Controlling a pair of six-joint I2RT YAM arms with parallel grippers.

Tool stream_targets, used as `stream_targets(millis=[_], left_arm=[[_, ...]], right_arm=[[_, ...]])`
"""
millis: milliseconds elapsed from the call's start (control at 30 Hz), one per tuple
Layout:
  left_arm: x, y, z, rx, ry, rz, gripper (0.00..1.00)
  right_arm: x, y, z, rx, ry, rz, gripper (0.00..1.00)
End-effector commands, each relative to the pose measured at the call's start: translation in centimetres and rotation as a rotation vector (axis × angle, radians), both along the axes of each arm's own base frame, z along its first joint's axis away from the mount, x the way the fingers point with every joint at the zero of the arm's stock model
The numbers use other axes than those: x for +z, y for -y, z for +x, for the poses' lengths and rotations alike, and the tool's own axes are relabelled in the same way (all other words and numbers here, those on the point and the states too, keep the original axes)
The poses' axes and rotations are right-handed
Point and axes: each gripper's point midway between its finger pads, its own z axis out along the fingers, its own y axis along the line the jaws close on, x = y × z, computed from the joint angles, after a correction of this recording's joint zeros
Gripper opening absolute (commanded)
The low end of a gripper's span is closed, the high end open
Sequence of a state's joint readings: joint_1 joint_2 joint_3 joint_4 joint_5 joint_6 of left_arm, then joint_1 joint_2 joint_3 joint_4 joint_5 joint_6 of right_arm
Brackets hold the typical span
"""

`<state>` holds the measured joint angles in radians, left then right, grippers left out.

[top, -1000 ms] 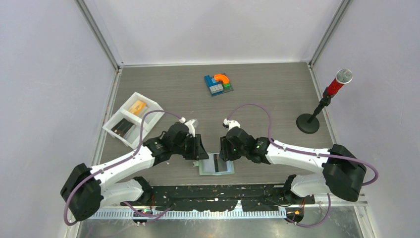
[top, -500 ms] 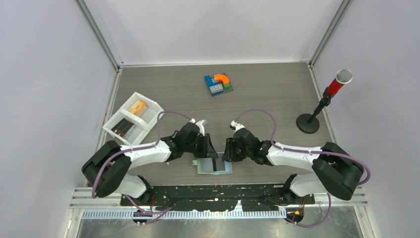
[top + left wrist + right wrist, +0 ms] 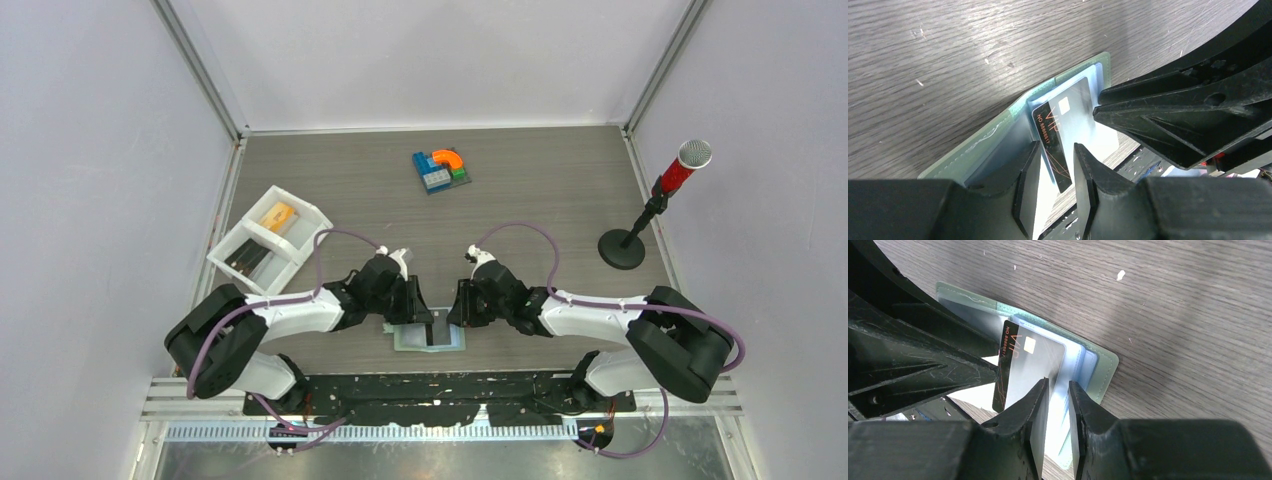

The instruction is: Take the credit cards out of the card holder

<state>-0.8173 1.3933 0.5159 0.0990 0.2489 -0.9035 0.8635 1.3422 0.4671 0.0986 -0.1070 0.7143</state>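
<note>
- The card holder lies open on the table near its front edge, between the two grippers.
- Its light blue sleeve pages are fanned out. A VIP credit card rests among them, with its black strip toward the left gripper.
- The white tray sits well apart to the left. Its far compartment holds an orange credit card and its near compartment holds dark credit cards.
- Left gripper: the fingers are narrowly parted with the card's black end in the gap. Whether the pads press on it cannot be told.
- Right gripper: the fingers are narrowly parted over the sleeve pages, just beside the card's grey face. Whether they grip anything cannot be told.
- Hidden: in both wrist views the fingers cover the holder's near part. From above, the grippers cover its far corners.
- Not discernible: the number of dark cards in the tray, or what the other sleeves contain.
</note>
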Motion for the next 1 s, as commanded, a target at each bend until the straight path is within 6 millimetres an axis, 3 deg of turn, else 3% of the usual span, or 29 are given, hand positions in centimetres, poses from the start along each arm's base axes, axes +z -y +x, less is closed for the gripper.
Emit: stream_targets(millis=[0,733,967], left_arm=[[0.1,-0.4,0.2,0.005,0.041,0.009,0.33],[0.5,1.5,-0.8,0.033,-0.067,-0.141,0.33],[1.8,2.3,-1.1,0.029,-0.096,-0.213,0.12]], right_arm=[[-1.4,1.0,-0.6,-0.01,-0.026,-0.045,0.29],[-1.2,1.2,-0.6,-0.018,-0.021,-0.042,0.28],[-1.0,1.4,-0.6,-0.022,-0.017,-0.041,0.28]])
